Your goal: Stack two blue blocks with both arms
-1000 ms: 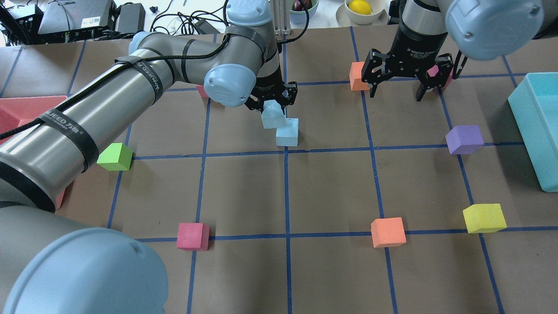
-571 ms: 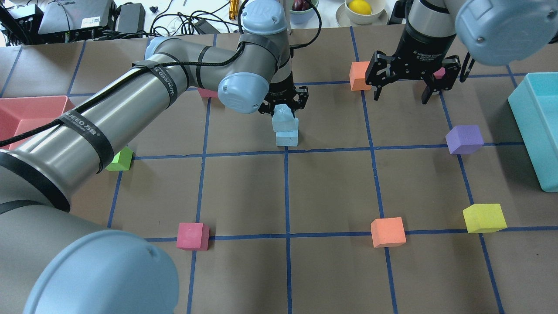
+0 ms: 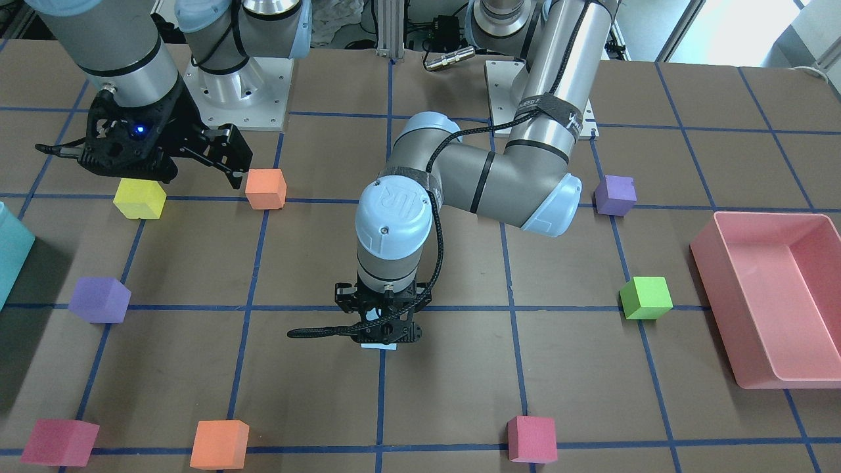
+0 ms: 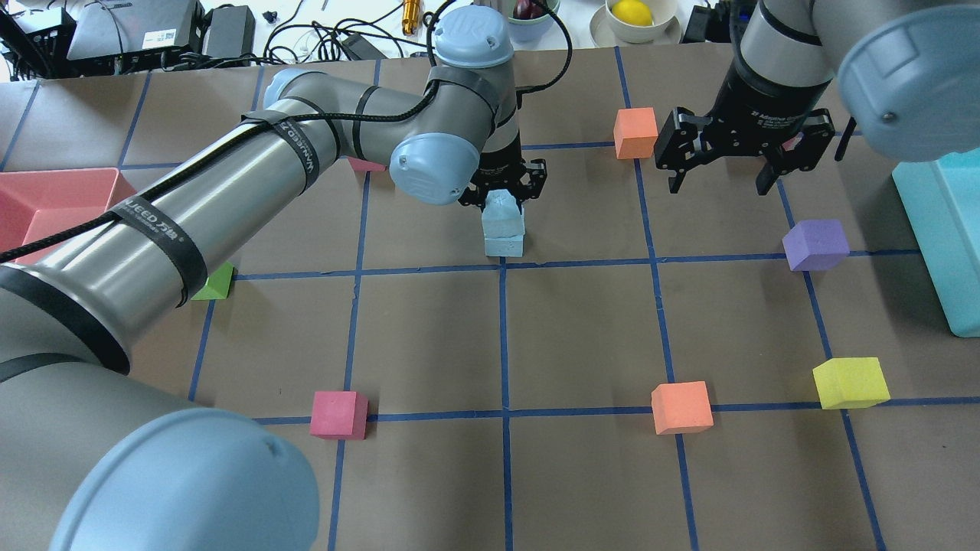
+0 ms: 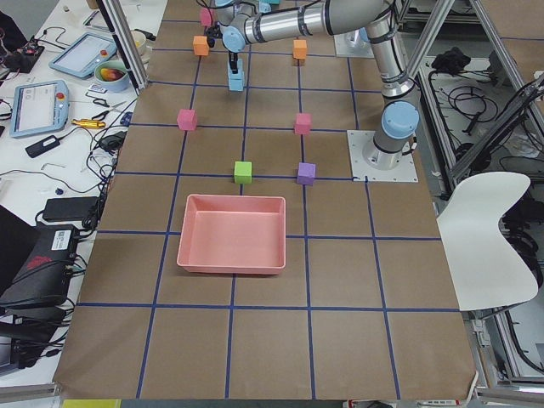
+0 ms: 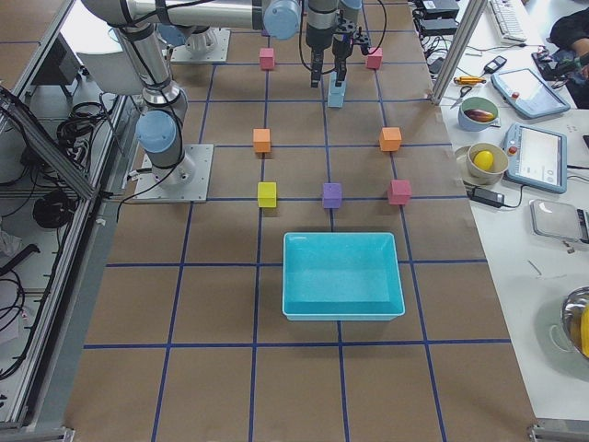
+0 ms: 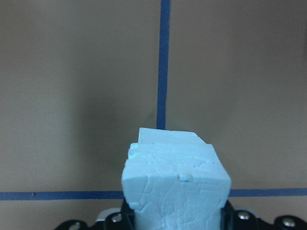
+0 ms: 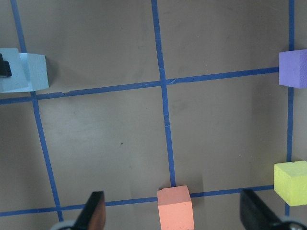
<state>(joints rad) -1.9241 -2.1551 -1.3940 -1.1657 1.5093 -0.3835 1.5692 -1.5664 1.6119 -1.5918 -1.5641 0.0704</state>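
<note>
The upper blue block [image 4: 501,216] appears to rest on the lower blue block [image 4: 505,246], just above centre of the overhead view. In the left wrist view it sits slightly offset, with the lower one's far edge peeking out. I judge this to be the placing step. Next I need a clean release and a straight lift, without toppling the pair. My left gripper [image 4: 503,197] is clamped on the upper blue block. The right gripper [image 4: 720,180] hangs spread wide and empty at the upper right, above the desk [image 4: 582,329].

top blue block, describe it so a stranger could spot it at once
Follow the left arm over the table to its hand, pointing straight down. The top blue block is the pale cube pinched in that hand, atop its twin, the bottom blue block; every other cube sits alone.
</note>
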